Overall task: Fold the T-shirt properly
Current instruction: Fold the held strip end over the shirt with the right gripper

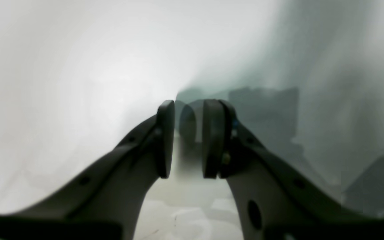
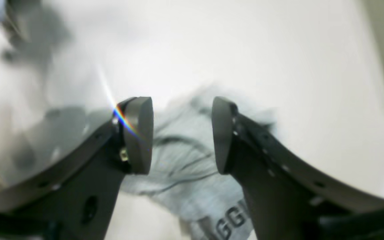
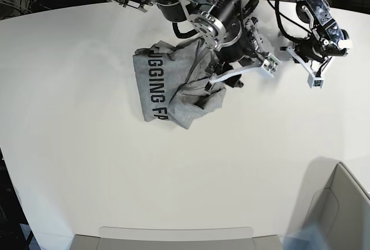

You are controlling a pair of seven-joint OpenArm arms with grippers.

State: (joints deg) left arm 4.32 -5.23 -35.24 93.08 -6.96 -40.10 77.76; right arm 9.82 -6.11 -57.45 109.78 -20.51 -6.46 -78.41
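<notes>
Grey T-shirt (image 3: 155,82) lying rumpled near desk's (image 3: 144,186) arm-side edge, lettering up, loose folds bunching toward middle; probably dropped there mid-fold, needing spreading. Right gripper (image 2: 182,136) hovering over bunched part, fingers spread, nothing gripped, arm reaching across shirt. Left gripper (image 1: 188,138) pointing down beside shirt, well apart, fingers parted slightly, empty.

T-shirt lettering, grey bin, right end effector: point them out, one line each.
T-shirt lettering (image 3: 156,81): base view, mid-word, on the dark capitals.
Grey bin (image 3: 341,195): base view, inner wall, lower right.
Right end effector (image 2: 182,136): right wrist view, midway between fingertips.
</notes>
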